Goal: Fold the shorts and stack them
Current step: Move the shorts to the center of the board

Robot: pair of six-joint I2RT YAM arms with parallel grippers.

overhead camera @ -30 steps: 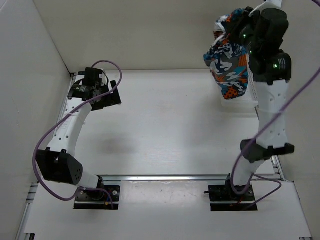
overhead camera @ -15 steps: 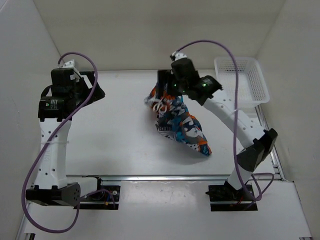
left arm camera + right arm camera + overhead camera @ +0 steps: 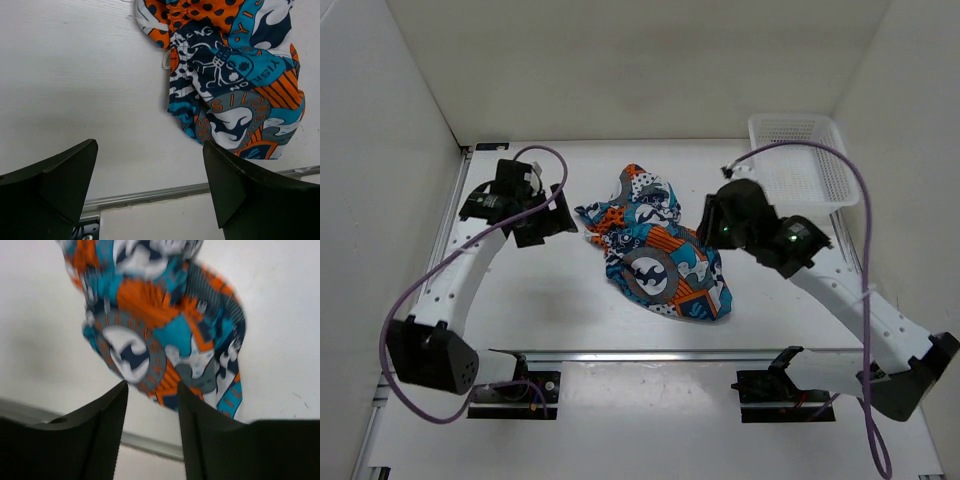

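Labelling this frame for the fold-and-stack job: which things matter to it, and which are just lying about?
Belongs to the job:
- shorts
- left tool
- right tool

Just lying about:
- white mesh basket

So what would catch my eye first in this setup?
The loud shorts, teal, orange, white and navy, lie crumpled in the middle of the white table. The left arm and the right arm flank them, jaws open and holding nothing. A white mesh basket sits in the far right corner.
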